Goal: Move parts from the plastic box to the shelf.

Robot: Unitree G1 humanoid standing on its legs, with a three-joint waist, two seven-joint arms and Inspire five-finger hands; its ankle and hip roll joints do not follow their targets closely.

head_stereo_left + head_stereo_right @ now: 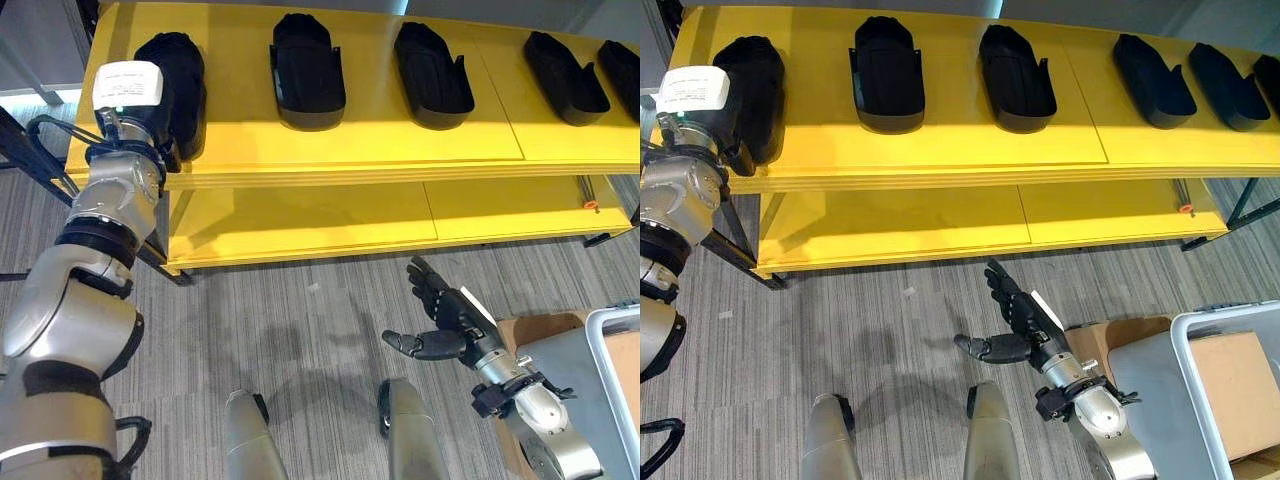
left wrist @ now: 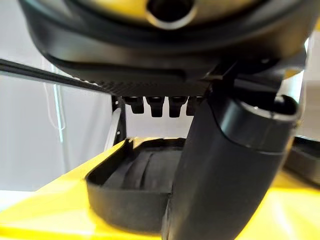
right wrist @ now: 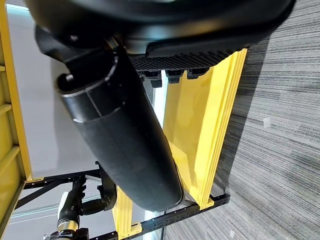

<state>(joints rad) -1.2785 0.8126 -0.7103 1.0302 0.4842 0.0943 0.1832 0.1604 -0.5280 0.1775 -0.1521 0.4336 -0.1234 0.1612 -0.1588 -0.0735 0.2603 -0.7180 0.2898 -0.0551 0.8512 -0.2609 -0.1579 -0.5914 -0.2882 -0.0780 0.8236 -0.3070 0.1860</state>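
Note:
Several black moulded parts lie in a row on the yellow shelf's top board (image 1: 360, 135). The leftmost part (image 1: 178, 70) lies at the board's left end, hollow side up (image 2: 135, 175). My left hand (image 2: 225, 175) hovers over its near end, fingers straight and holding nothing; whether the thumb touches the part I cannot tell. My right hand (image 1: 1025, 325) hangs open and empty above the floor in front of the shelf, thumb spread wide. The pale plastic box (image 1: 1200, 325) stands at the lower right, just right of that hand.
The shelf has a bare lower board (image 1: 300, 220). A dark metal frame (image 1: 25, 150) stands at its left end. Brown cardboard (image 1: 1110, 335) sits by the plastic box. Grey striped carpet (image 1: 300, 320) lies in front of the shelf.

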